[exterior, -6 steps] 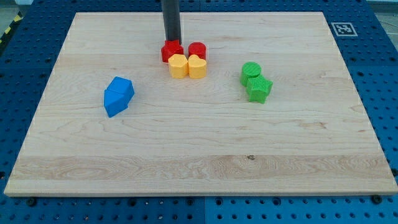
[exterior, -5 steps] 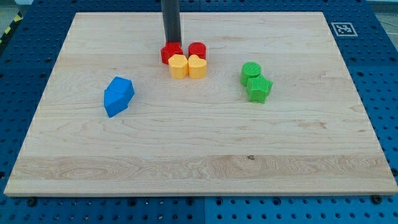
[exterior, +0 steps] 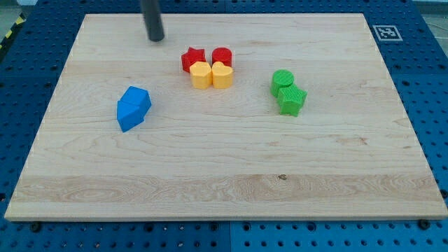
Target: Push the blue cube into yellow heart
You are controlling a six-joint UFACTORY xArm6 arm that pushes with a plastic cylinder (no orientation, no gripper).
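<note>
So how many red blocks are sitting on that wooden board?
2. The red star block and the red cylinder block sit side by side near the view's top, just behind the two yellow blocks. None seems hidden.

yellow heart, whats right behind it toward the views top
Directly behind the yellow heart sits a red cylinder, touching it; the cylinder's lower front is covered by the heart. My tip stands far off to the view's left.

My tip (exterior: 155, 38) above-left of the block cluster (exterior: 208, 67), touching nothing.
</note>
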